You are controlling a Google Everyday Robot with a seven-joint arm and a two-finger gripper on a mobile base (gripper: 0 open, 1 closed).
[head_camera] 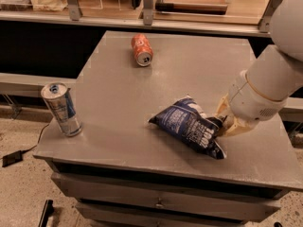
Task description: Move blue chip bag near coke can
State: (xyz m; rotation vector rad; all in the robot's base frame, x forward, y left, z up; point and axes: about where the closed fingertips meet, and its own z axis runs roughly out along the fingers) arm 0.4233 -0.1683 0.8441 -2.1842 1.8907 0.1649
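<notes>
Hand [219,124] pinches blue chip bag [188,127] near front edge; coke can [141,49] apart.

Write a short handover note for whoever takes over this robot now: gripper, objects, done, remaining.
The gripper is at the right end of the blue chip bag, fingers shut on its edge.
The bag rests on the grey table, front right.
The coke can lies on its side near the far edge, well apart from the bag.
Done: the grasp, it seems. Left: carry the bag to the coke can, set it down beside it, release.
The silver-and-blue can stands upright front left, not involved.
</notes>
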